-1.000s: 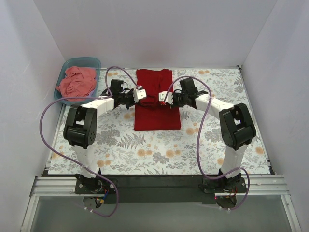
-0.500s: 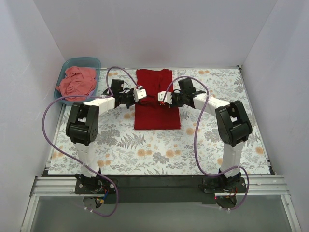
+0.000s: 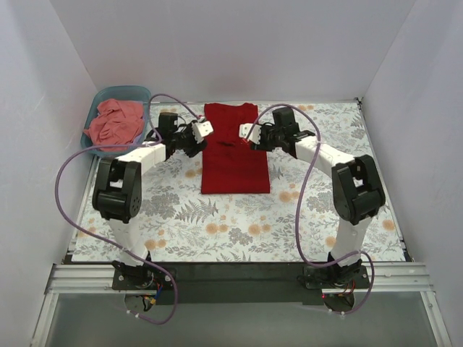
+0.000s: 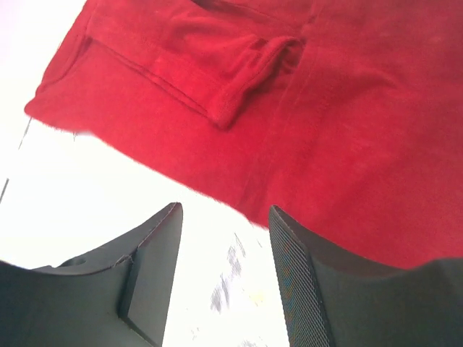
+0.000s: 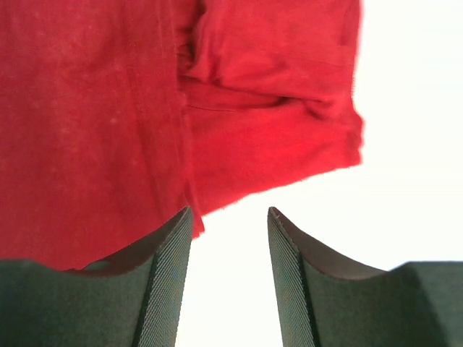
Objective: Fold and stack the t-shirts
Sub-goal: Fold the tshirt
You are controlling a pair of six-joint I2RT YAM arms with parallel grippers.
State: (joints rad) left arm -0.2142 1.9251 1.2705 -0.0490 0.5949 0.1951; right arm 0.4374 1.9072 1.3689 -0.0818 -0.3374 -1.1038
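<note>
The crimson t-shirt [image 3: 233, 155] lies flat as a long narrow rectangle at the middle back of the table, both sleeves folded inward. My left gripper [image 3: 205, 129] hovers at its left edge near the collar end, and my right gripper [image 3: 247, 132] at its right edge. In the left wrist view the gripper [image 4: 224, 217] is open over bare table, the red shirt [image 4: 340, 108] just beyond its fingertips [image 4: 295, 275]. The right gripper [image 5: 229, 217] is open too, with the shirt [image 5: 94, 108] ahead of it. The salmon-pink t-shirt [image 3: 114, 121] lies crumpled in the teal tub.
The teal plastic tub [image 3: 123, 91] stands at the back left corner, beside the left arm's elbow. White walls close in the left, back and right sides. The table carries a floral-patterned cloth [image 3: 239, 224]. Purple cables loop off both arms.
Both grippers have gone from shut to open, letting go of the red shirt's folded sides, and have drawn back a little toward the far end of the shirt.
</note>
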